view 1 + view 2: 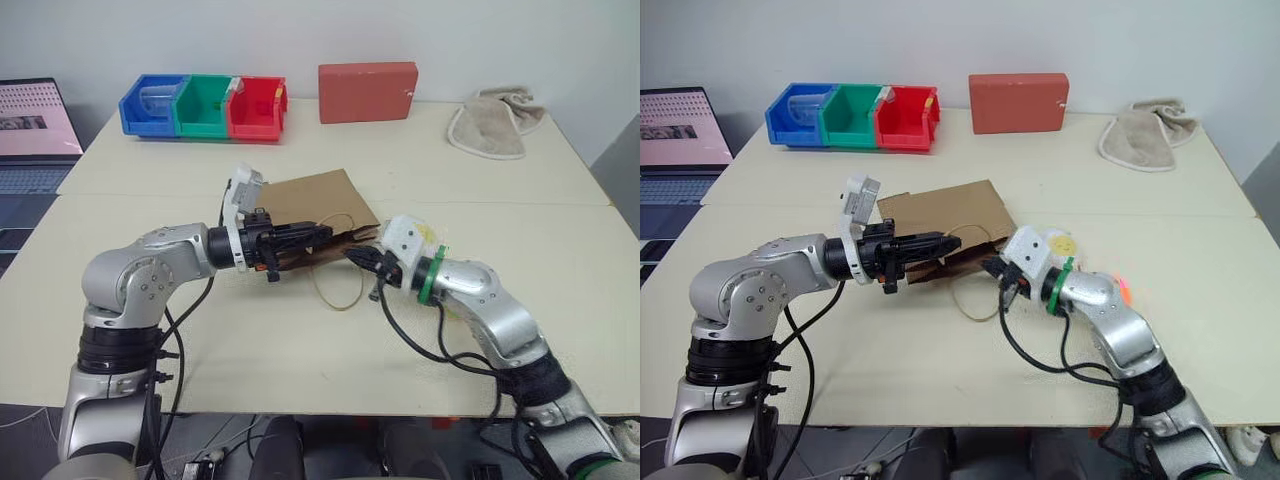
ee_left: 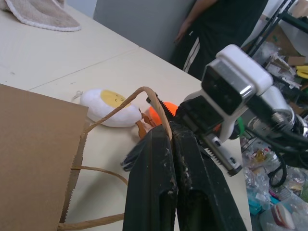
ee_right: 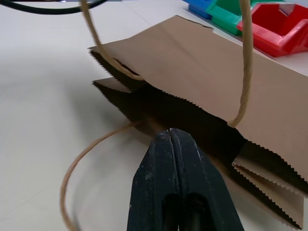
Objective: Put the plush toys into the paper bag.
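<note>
The brown paper bag (image 1: 315, 200) lies flat on the table, its mouth toward me. My left gripper (image 1: 325, 235) is shut on one twine handle (image 2: 144, 91) and holds the loop up off the table. The other handle (image 1: 340, 290) lies loose on the table. My right gripper (image 3: 171, 132) is shut, its tips at the lower lip of the bag's dark mouth; whether it pinches paper I cannot tell. The white egg plush (image 2: 108, 107) lies on the table just behind my right wrist. The orange plush (image 2: 155, 115) lies beside it, mostly hidden.
Blue, green and red bins (image 1: 205, 105) stand at the back left, a red box (image 1: 367, 92) at the back middle and a beige towel (image 1: 495, 125) at the back right. A laptop (image 1: 35, 120) sits far left. A person (image 2: 216, 29) stands past the table's right side.
</note>
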Motion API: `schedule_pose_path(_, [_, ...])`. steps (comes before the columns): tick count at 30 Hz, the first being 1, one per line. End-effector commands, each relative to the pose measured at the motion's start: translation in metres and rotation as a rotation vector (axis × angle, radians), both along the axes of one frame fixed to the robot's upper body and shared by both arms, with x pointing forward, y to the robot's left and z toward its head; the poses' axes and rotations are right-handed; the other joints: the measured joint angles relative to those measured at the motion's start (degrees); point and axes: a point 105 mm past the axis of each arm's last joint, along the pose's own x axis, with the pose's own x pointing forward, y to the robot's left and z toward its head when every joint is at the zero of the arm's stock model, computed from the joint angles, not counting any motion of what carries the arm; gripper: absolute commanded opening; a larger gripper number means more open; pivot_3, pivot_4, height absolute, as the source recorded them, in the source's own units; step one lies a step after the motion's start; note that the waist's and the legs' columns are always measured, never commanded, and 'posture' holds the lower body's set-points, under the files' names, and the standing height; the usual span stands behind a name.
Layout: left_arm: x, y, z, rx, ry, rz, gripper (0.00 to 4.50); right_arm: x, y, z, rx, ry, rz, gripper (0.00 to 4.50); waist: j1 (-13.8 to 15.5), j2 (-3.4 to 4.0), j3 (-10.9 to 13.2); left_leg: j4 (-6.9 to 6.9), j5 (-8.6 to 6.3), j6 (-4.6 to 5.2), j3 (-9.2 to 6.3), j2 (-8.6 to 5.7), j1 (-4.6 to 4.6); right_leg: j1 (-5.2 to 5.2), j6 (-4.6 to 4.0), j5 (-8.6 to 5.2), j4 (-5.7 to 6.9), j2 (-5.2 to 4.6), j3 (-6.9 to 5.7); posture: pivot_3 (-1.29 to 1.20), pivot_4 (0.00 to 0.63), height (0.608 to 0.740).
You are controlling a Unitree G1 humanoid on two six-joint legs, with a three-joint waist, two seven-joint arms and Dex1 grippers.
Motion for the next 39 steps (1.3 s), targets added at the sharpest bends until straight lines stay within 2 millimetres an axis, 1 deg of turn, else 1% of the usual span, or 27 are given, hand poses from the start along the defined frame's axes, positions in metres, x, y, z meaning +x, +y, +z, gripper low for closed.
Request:
schedule_pose_path(1, [-0.004,-0.003,0.020,-0.028,-0.063,-0.013,0.00,0.013,0.016,0.007,0.049,-0.052,-0.055,0.03,-0.10,0.00,0.00,0.00,0.00,0.00,0.00,0.00,0.00,-0.02,0.00,0.00,0.03,0.01,0.00,0.00,0.150,0.740])
schedule_pose_path(3, [-0.005,-0.004,0.020,-0.028,-0.060,-0.014,0.00,0.018,0.024,0.006,0.071,-0.048,-0.079,0.03,-0.11,0.00,0.00,-0.01,0.01,-0.01,0.00,0.00,0.00,-0.03,-0.01,0.00,0.05,0.01,0.00,0.00,0.150,0.740])
schedule_pose_path(5, [-0.005,-0.006,0.021,-0.034,-0.056,-0.014,0.00,0.026,0.036,0.002,0.082,-0.037,-0.108,0.03,-0.10,0.00,0.00,-0.01,0.00,-0.01,0.00,0.00,0.00,-0.03,-0.01,0.00,0.05,0.00,0.00,0.00,0.150,0.740])
schedule_pose_path(8, [-0.004,-0.006,0.023,-0.045,-0.055,-0.006,0.00,0.032,0.045,-0.003,0.086,-0.031,-0.141,0.03,-0.12,0.00,0.00,-0.01,0.01,-0.01,0.00,0.00,0.00,-0.04,-0.01,0.01,0.05,0.00,0.00,0.00,0.150,0.740])
schedule_pose_path(10, [-0.001,-0.005,0.030,-0.071,-0.058,0.008,0.00,0.041,0.048,-0.011,0.073,-0.033,-0.200,0.03,-0.12,0.00,0.00,-0.03,0.00,-0.01,-0.01,0.00,-0.01,-0.04,-0.01,0.01,0.05,0.00,-0.01,0.00,0.150,0.740])
schedule_pose_path(13, [0.004,0.003,0.044,-0.090,-0.093,0.049,0.00,0.051,0.051,-0.028,0.074,0.022,-0.280,0.03,-0.06,-0.01,0.00,-0.02,0.01,-0.02,-0.01,-0.01,-0.01,-0.04,-0.02,0.01,0.05,-0.01,-0.02,0.00,0.150,0.740])
schedule_pose_path(15, [0.006,0.015,0.056,-0.036,-0.200,0.088,0.00,0.053,0.053,-0.034,0.082,0.050,-0.305,0.03,-0.23,-0.01,0.00,-0.03,0.01,-0.02,-0.01,-0.01,-0.01,-0.06,-0.02,0.01,0.05,0.00,-0.01,0.00,0.150,0.740])
schedule_pose_path(19, [0.015,0.042,0.092,-0.085,-0.302,0.187,0.00,0.054,0.057,-0.031,0.099,0.056,-0.304,0.03,-0.52,-0.01,0.00,-0.12,0.01,-0.03,0.00,-0.01,-0.03,-0.15,-0.03,0.01,0.06,0.00,-0.02,0.00,0.150,0.740])
schedule_pose_path(21, [0.017,0.048,0.101,-0.093,-0.330,0.215,0.00,0.054,0.058,-0.030,0.101,0.055,-0.302,0.03,-0.59,-0.01,0.00,-0.14,0.01,-0.03,-0.01,0.00,-0.04,-0.17,-0.02,0.01,0.06,0.00,-0.03,0.00,0.150,0.740])
schedule_pose_path(23, [0.017,0.049,0.112,-0.107,-0.365,0.218,0.00,0.054,0.058,-0.032,0.101,0.065,-0.303,0.03,-0.66,-0.01,0.00,-0.15,0.01,-0.03,0.01,-0.01,-0.05,-0.18,-0.02,0.01,0.06,-0.01,-0.02,0.00,0.150,0.740])
schedule_pose_path(25, [0.016,0.046,0.130,-0.137,-0.426,0.219,0.00,0.054,0.059,-0.035,0.101,0.088,-0.303,0.03,-0.64,-0.03,0.02,-0.15,0.01,-0.03,-0.01,-0.01,-0.06,-0.18,-0.02,0.01,0.06,-0.01,-0.03,0.00,0.150,0.740])
schedule_pose_path(27, [0.015,0.041,0.147,-0.172,-0.478,0.212,0.00,0.054,0.058,-0.036,0.115,0.116,-0.313,0.03,-0.58,-0.06,0.03,-0.15,0.01,-0.03,-0.02,-0.01,-0.11,-0.21,-0.02,0.01,0.06,-0.01,-0.05,0.00,0.150,0.740])
schedule_pose_path(29, [0.011,0.033,0.158,-0.191,-0.516,0.184,0.00,0.055,0.058,-0.037,0.117,0.129,-0.319,0.03,-0.67,-0.06,0.03,-0.15,0.01,-0.04,-0.02,-0.01,-0.12,-0.21,-0.02,0.01,0.05,-0.01,-0.04,0.00,0.150,0.740])
schedule_pose_path(31, [0.007,0.028,0.164,-0.199,-0.539,0.159,0.00,0.056,0.057,-0.037,0.116,0.136,-0.326,0.03,-0.91,-0.06,0.03,-0.17,0.01,-0.04,-0.01,-0.01,-0.11,-0.22,-0.02,0.01,0.05,-0.01,-0.04,0.00,0.150,0.740])
schedule_pose_path(35, [0.003,0.022,0.169,-0.214,-0.554,0.132,0.00,0.057,0.056,-0.038,0.117,0.145,-0.334,0.03,-1.43,-0.06,0.03,-0.20,0.02,-0.04,-0.01,0.00,-0.10,-0.23,-0.02,0.01,0.08,-0.01,-0.04,0.00,0.150,0.740])
schedule_pose_path(37, [0.000,0.015,0.163,-0.197,-0.550,0.093,0.00,0.058,0.055,-0.038,0.127,0.158,-0.346,0.03,-1.54,-0.06,0.03,-0.20,0.02,-0.04,-0.01,0.00,-0.11,-0.24,-0.02,0.01,0.07,-0.01,-0.04,0.00,0.150,0.740])
schedule_pose_path(39, [0.003,0.013,0.147,-0.150,-0.527,0.089,0.00,0.058,0.056,-0.036,0.132,0.162,-0.343,0.03,-1.55,-0.06,0.03,-0.20,0.02,-0.04,-0.02,0.00,-0.12,-0.25,-0.02,0.01,0.08,-0.01,-0.04,0.00,0.150,0.740])
